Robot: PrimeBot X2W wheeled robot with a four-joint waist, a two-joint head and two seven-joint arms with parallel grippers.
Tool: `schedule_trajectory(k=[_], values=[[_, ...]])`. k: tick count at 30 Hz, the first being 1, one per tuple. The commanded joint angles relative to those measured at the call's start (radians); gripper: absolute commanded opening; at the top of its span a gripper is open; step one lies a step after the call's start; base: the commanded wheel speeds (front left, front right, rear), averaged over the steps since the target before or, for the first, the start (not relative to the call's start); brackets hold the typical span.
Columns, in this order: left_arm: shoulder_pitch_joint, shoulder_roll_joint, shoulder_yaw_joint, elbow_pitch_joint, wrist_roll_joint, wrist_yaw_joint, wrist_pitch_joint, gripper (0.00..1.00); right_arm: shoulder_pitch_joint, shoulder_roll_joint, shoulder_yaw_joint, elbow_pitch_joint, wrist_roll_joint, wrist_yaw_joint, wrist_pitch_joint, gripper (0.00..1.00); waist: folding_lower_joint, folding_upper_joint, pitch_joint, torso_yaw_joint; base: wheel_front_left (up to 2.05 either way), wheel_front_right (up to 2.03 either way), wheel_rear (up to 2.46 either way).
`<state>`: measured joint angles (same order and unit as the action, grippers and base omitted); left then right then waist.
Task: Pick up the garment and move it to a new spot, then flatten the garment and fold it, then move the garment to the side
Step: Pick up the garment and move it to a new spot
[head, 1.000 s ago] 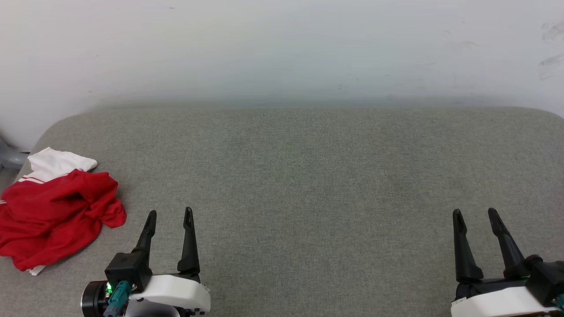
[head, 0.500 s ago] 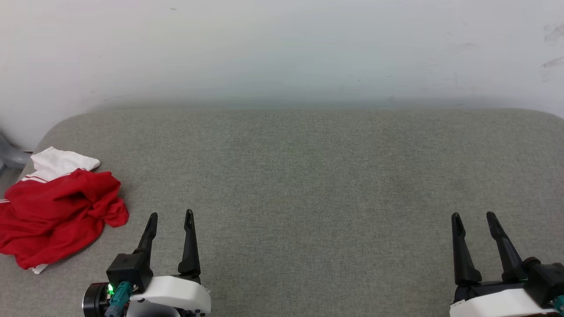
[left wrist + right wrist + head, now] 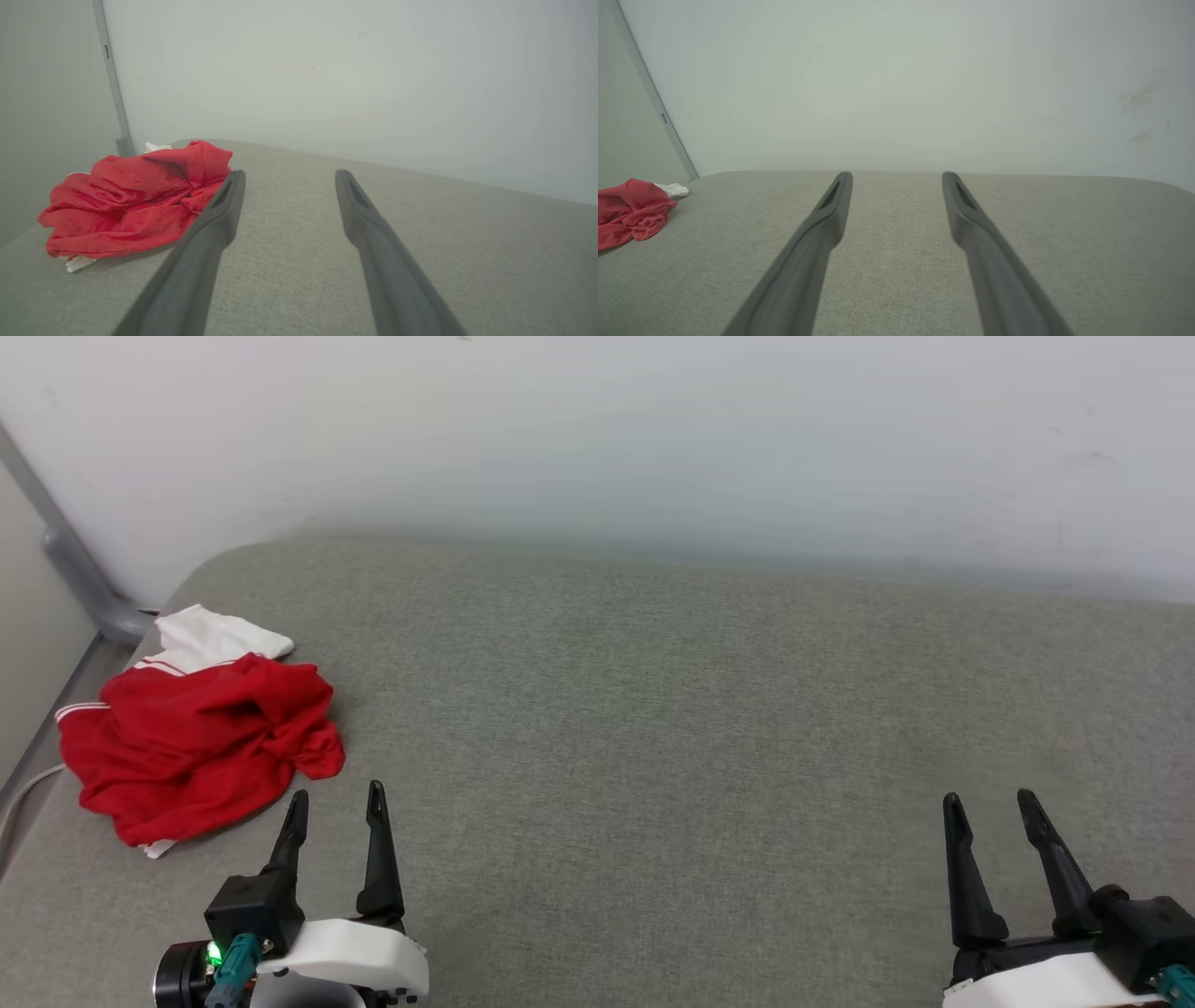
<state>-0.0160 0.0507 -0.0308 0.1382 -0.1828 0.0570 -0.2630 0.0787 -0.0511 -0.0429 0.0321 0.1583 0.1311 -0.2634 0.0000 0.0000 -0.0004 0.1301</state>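
Red jersey cloth, with a short white sleeve and thin red-and-white stripe trim, made up the garment [image 3: 201,742]. It lay crumpled in a loose heap at the left end of the grey fabric-covered bench [image 3: 653,709], near the rounded far-left corner and not far from the pale wall [image 3: 597,429]. Any print on its front was buried in the folds and could not be seen. The left gripper [image 3: 337,791] hovered well above the bench just beside the heap's near right edge, its two long dark fingers [image 3: 378,859] spread apart and holding nothing. From the head view they looked clear of the cloth. In the left wrist view the heap sat left of the line along which the fingers pointed, so the gripper was aimed past it rather than at it. The right gripper [image 3: 988,796] stood well apart at the right end of the bench, its fingers likewise parted and empty over bare fabric. By my reading the task was at its first step, and the pick-up had not yet begun. The next move would call for the left arm to swing left and a little forward until the open fingers straddled a raised fold of the heap. It would then lower and close on enough layers to lift the whole bundle, not one thin edge. The broad bare middle of the bench looked the likely new spot, with room there to spread the shirt flat. Soft bunched jersey would probably sag and trail when lifted, so a high carry seemed wise.
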Motion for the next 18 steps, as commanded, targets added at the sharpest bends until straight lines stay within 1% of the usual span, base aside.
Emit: schedule_trajectory(k=[1, 7, 8, 10, 15, 16, 18], values=[[0.003, -0.001, 0.006, 0.0, 0.001, 0.003, -0.003, 1.0, 0.006, 0.002, 0.004, -0.002, -0.001, -0.001, -0.002, 1.0, 0.0, 0.0, 0.001, 0.031, 0.0, 0.0, 0.0], [0.01, 0.0, 0.026, -0.002, 0.004, 0.004, -0.003, 1.0, 0.015, 0.002, 0.014, -0.003, -0.006, -0.001, -0.002, 1.0, 0.0, 0.0, 0.001, 0.111, 0.0, 0.0, 0.0], [0.01, 0.0, 0.026, -0.002, 0.004, 0.004, -0.003, 1.0, 0.015, 0.002, 0.014, -0.003, -0.006, -0.001, -0.002, 1.0, 0.0, 0.0, 0.001, 0.111, 0.0, 0.0, 0.0], [0.011, -0.001, 0.034, 0.001, 0.001, 0.002, -0.003, 1.0, 0.015, 0.002, 0.019, -0.004, -0.009, -0.001, -0.002, 1.0, 0.0, 0.0, 0.001, 0.138, 0.0, 0.0, 0.0], [0.011, -0.001, 0.052, 0.003, -0.013, 0.006, -0.003, 1.0, 0.012, 0.002, 0.032, -0.011, -0.025, -0.001, -0.002, 1.0, 0.0, 0.0, 0.008, 0.205, 0.0, 0.0, 0.0], [0.009, -0.001, 0.058, 0.003, -0.023, 0.007, -0.003, 1.0, 0.009, 0.002, 0.036, -0.013, -0.029, -0.001, -0.002, 1.0, 0.0, 0.0, 0.013, 0.231, 0.0, 0.0, 0.0], [0.007, -0.001, 0.059, 0.003, -0.027, 0.008, -0.003, 1.0, 0.006, 0.002, 0.038, -0.014, -0.033, -0.001, -0.002, 1.0, 0.0, 0.0, 0.016, 0.244, 0.0, 0.0, 0.0]])
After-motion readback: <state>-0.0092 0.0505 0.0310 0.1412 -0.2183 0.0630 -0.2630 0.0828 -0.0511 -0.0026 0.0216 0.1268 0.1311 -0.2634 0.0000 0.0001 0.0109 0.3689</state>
